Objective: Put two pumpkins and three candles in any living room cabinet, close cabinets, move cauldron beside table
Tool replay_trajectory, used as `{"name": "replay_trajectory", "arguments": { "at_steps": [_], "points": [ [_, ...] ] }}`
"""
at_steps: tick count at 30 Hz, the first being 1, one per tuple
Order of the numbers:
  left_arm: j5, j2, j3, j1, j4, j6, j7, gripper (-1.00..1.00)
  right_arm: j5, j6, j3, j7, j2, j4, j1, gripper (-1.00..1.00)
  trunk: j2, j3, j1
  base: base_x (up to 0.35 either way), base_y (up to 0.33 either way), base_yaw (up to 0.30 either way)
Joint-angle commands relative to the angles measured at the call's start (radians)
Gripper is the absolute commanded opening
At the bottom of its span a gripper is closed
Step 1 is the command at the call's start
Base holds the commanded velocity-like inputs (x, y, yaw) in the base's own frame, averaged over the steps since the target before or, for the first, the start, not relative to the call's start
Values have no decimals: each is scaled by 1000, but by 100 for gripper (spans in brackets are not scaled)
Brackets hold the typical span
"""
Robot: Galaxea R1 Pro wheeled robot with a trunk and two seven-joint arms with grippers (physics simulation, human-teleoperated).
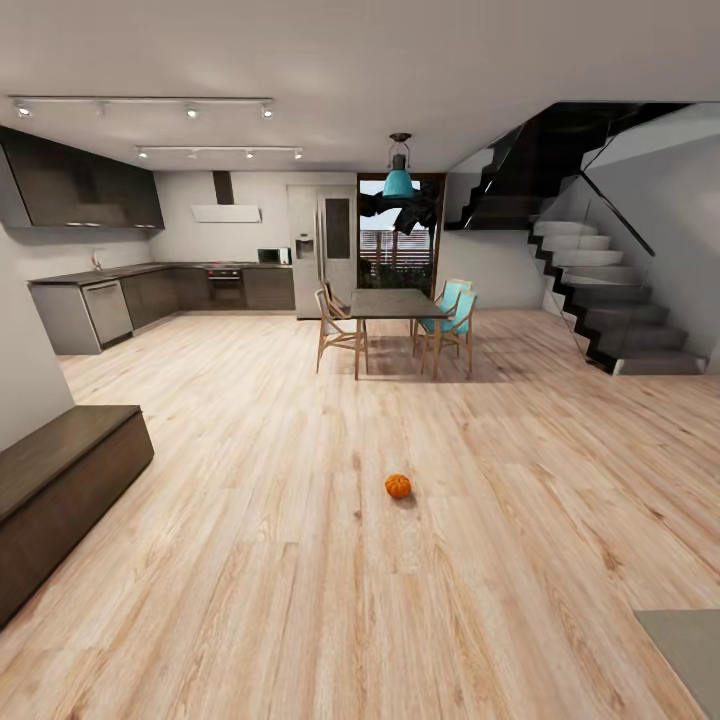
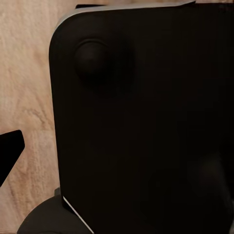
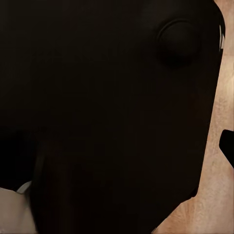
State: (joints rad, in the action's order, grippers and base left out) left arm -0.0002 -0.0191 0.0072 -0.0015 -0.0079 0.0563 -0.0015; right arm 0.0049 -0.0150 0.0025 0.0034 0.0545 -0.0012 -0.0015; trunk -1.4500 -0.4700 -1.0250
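One pumpkin (image 1: 398,486) sits alone on the wooden floor (image 1: 300,560) in the open middle of the room, upright as far as can be told, its stem too small to make out. The low dark-brown cabinet (image 1: 60,480) stands along the wall, well apart from the pumpkin, and its fronts look closed. Farther back is a dining table (image 1: 395,303) with chairs (image 1: 340,330) around it, a kitchen beyond on one side and a staircase (image 1: 600,290) on the other.

Both wrist views look down past the robot's own dark body panel (image 2: 146,122) onto floor boards. A dark tip (image 2: 9,153) at the edge of the left wrist view and another (image 3: 228,146) in the right wrist view may be finger parts, but how far either hand is spread cannot be told, and nothing can be seen held in either one. Neither hand is anywhere near the pumpkin; it lies well ahead of them and low down.

As a judgement, the pumpkin should be light and fairly stiff, with a smooth ribbed skin that could slip and a round shape that could roll if nudged on the bare floor. The safest hold is probably from above, with the fingers closing across its widest part on opposite sides, not on the stem. The robot must first drive closer and stoop.
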Motion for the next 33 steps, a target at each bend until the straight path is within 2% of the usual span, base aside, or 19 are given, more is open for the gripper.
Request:
{"name": "replay_trajectory", "arguments": {
  "at_steps": [1,9,19,28,31,33],
  "points": [
    [2,0,2,0,0,6,0,100,-3,1,-2,0,1,0,0,100,0,0,0,0,0,0],
    [3,-4,3,0,0,42,0,100,-11,-5,-5,3,1,1,0,100,0,0,0,0,0,0],
    [5,-4,5,0,-5,42,0,100,-4,-14,-3,-5,-37,0,0,100,0,0,0,0,0,0],
    [7,-4,7,0,-100,29,12,100,-3,-29,-3,-5,-38,0,0,100,0,0,0,0,0,0],
    [7,-2,7,0,-165,19,42,100,-8,-44,-8,-5,-37,-2,0,100,0,0,0,0,0,0],
    [7,2,7,0,-219,-12,71,100,-9,-47,-9,-4,-35,-16,-6,100,0,0,0,0,0,0]
  ]
}}
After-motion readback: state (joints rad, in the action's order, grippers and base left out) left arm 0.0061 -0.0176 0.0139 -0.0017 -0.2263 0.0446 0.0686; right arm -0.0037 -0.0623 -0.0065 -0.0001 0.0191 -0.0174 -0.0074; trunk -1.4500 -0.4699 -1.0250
